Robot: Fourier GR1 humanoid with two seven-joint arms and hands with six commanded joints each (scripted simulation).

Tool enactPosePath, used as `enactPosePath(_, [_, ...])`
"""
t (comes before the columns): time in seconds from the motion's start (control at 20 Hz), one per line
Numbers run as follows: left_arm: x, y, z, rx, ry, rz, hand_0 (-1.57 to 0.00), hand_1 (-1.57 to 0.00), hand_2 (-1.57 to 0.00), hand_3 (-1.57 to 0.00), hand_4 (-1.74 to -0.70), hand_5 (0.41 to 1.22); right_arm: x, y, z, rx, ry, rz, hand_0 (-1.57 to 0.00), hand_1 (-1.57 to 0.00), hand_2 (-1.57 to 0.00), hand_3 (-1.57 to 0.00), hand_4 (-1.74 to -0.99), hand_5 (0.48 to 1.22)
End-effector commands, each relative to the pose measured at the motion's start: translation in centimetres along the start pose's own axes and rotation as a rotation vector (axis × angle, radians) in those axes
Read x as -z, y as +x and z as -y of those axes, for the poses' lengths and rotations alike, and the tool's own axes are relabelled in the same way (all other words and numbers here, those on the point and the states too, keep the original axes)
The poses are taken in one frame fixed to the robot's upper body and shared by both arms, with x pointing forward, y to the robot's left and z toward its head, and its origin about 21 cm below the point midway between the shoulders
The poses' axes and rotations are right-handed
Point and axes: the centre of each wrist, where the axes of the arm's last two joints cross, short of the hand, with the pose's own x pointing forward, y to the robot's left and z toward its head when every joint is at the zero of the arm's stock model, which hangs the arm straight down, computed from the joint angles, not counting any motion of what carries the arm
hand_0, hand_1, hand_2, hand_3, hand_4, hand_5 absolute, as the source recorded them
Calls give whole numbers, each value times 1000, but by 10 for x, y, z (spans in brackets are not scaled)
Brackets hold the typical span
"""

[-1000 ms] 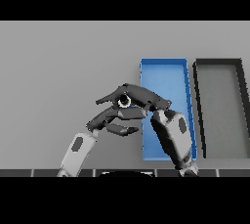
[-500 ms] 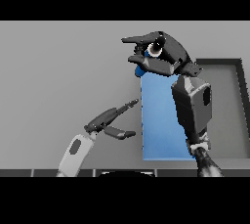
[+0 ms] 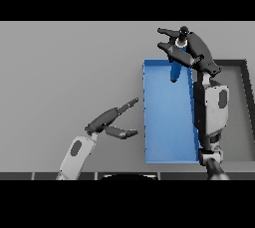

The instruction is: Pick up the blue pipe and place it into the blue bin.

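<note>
Nearest, the left hand (image 3: 107,122) rests idle over the table (image 3: 60,72), fingers relaxed. Farther off, the right hand (image 3: 187,50) grips the blue pipe (image 3: 175,70) upright above the blue bin's (image 3: 167,122) far end, apparently ready to release.

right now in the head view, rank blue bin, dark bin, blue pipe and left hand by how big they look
1. blue bin
2. dark bin, partly hidden by the right arm, so unsure
3. left hand
4. blue pipe, mostly covered by the right hand
</note>
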Motion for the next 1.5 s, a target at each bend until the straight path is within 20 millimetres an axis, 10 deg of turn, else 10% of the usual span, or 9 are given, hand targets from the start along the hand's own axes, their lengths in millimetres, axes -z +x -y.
enactPosePath(0.0, [3,-1,0,-4,-7,-7,1,1,1,1,-941,462,-1,-9,3,-7,-36,-40,-1571,-1571,-1571,-1571,-1499,1221])
enactPosePath(0.6, [-3,-1,-6,44,24,19,1,1,1,1,-923,476,-37,-123,12,42,-243,-488,-1571,-1571,-1571,-1571,-1497,1221])
enactPosePath(0.8, [-1,0,-6,38,21,23,1,1,1,1,-920,484,-42,-145,8,94,-250,-630,-1571,-1571,-1571,-643,-1641,1221])
enactPosePath(0.95, [1,-1,-5,39,14,28,1,1,1,1,-920,491,-43,-149,7,135,-280,-732,-1571,-1571,-1518,-455,-1626,1161])
enactPosePath(1.15, [0,-1,-2,30,13,27,1,1,1,1,-924,493,-44,-144,5,144,-308,-815,-693,-656,-631,-186,-1370,1125])
enactPosePath(1.45, [0,-2,-5,34,25,31,1,1,1,1,-927,495,-43,-132,-3,-176,-108,-858,-181,-171,-165,-48,-1219,870])
